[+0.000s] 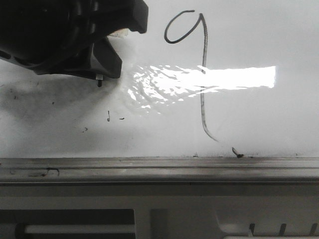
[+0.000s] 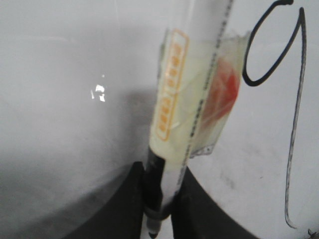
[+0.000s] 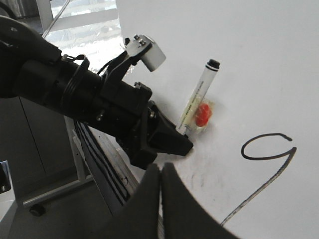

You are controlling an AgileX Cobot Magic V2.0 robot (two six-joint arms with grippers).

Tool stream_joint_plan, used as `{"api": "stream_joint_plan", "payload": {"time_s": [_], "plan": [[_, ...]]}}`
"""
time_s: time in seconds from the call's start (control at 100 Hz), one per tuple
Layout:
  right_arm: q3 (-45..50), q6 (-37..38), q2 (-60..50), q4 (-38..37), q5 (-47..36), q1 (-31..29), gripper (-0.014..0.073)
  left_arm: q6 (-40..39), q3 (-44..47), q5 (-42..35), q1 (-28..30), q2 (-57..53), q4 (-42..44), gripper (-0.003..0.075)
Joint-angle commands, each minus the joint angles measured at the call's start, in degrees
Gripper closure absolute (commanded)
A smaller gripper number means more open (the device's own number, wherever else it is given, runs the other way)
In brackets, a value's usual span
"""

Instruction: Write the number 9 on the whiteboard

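Observation:
The number 9 (image 1: 202,99) is drawn in thin black marker on the whiteboard (image 1: 259,40), with its loop at the top and a long tail running down to a hook near the rail. It also shows in the left wrist view (image 2: 298,99) and the right wrist view (image 3: 259,158). My left gripper (image 1: 105,62) is left of the 9 and shut on a white marker (image 2: 174,99) with a red tag taped to it. The marker's tip (image 1: 98,80) is close to the board. My right gripper (image 3: 161,174) is shut and empty, over the board's lower edge.
A grey metal rail (image 1: 159,169) runs along the board's bottom edge, with a white frame below it. Small ink specks (image 1: 108,117) and a dash (image 1: 238,153) mark the board. A wheeled stand (image 3: 35,209) is beside the board.

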Motion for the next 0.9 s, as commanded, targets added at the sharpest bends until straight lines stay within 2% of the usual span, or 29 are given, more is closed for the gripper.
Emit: {"api": "stream_joint_plan", "payload": {"time_s": [0.0,0.16,0.37,0.47,0.59,0.66,0.89], "plan": [[-1.2,-0.2,-0.1,0.8,-4.0,-0.3,0.0659,-0.6,-1.2,-6.6,0.6,0.4,-1.3,0.0739],[-1.2,-0.2,-0.1,1.4,-4.0,-0.3,0.0659,-4.9,-1.2,-7.5,0.6,0.4,-1.3,0.0739],[-1.2,-0.2,-0.1,1.8,-4.0,-0.3,0.0659,-5.0,-1.2,-7.3,1.2,0.4,-1.3,0.0734],[-1.2,-0.2,-0.1,1.9,-4.0,-0.3,0.0659,-5.0,-1.2,-6.6,2.1,0.4,-1.3,0.0663],[-1.2,-0.2,-0.1,1.9,-4.0,-0.3,0.0659,-6.8,-1.2,-6.0,3.1,0.4,-1.3,0.0497],[-1.2,-0.2,-0.1,1.9,-4.0,-0.3,0.0659,-7.8,-1.2,-6.0,3.8,0.4,-1.3,0.0426],[-1.2,-0.2,-0.1,1.9,-4.0,-0.3,0.0659,-7.8,-1.2,-6.0,5.0,0.4,-1.3,0.0413]]}}
